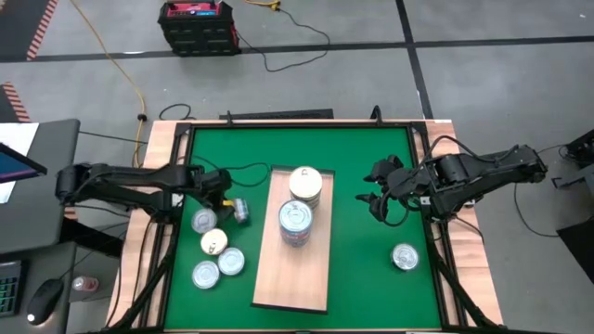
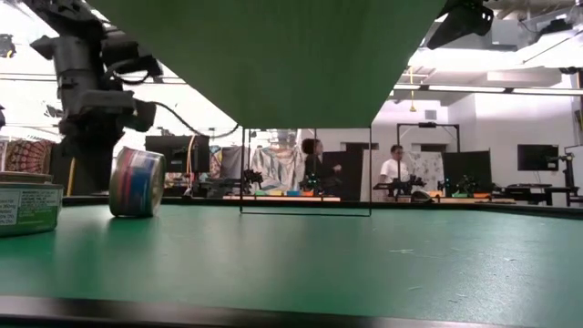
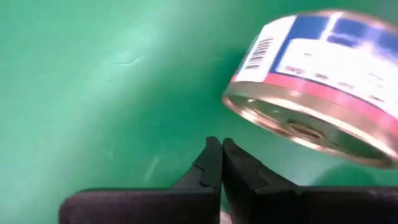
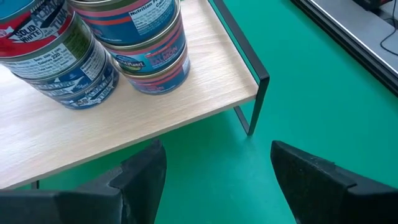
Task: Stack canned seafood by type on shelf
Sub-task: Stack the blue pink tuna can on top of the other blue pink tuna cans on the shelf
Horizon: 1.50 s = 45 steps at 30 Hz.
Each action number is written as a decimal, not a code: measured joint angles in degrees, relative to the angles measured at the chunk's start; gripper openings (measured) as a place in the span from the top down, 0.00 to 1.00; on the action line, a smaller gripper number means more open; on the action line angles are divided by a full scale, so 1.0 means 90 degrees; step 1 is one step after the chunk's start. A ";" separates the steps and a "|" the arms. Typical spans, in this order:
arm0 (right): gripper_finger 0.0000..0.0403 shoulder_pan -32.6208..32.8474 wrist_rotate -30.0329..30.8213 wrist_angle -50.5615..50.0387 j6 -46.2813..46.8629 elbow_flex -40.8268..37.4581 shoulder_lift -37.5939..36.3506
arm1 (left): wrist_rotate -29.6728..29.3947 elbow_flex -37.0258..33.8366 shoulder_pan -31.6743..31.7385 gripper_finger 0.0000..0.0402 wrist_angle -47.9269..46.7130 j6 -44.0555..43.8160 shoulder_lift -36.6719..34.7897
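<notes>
Pinching together on nothing, left tool (image 3: 221,163) sits beside a tipped can (image 3: 317,87); right tool (image 4: 214,168) gapes wide, empty, near the shelf (image 4: 205,81).

One stacked can (image 4: 53,46) on the shelf (image 4: 124,124) read "SOLID WHITE TUNA"; its neighbour (image 4: 149,43) read "Nutrition Facts" and "SALMON". Other labels were illegible.

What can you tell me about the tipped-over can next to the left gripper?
The can is a short round metal tin with a blue, white and pink label carrying a barcode and a shiny silver end. It stands on its edge on the green mat, left of the shelf, clear of the other cans. The left gripper is shut just beside it, holding nothing.
</notes>
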 joint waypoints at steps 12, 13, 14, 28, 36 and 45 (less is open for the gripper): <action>0.23 -0.0004 -0.0002 -0.0050 -0.0017 0.0000 0.0000 | -0.0013 0.1024 0.0148 0.76 -0.0549 -0.0663 -0.0602; 0.23 -0.0013 -0.0002 -0.0049 0.0017 -0.0002 0.0000 | 0.0133 0.1109 0.0143 0.70 -0.0539 -0.0829 -0.0548; 0.23 -0.0045 -0.0005 -0.0049 0.0076 0.0000 0.0000 | 0.0284 0.1186 0.0110 0.64 -0.0530 -0.0978 -0.0502; 0.23 -0.0296 0.0104 -0.0002 -0.0127 0.0000 0.0002 | -0.2003 0.1962 -0.2338 0.36 -0.0489 -0.5553 0.0274; 0.23 -0.0291 0.0177 0.0024 -0.0514 0.0000 0.0002 | -0.2462 0.1959 -0.3147 0.37 -0.0679 -0.6619 0.1154; 0.23 -0.0291 0.0172 0.0028 -0.0573 0.0000 0.0002 | -0.2850 0.1957 -0.3133 0.37 -0.1989 -0.6925 0.1330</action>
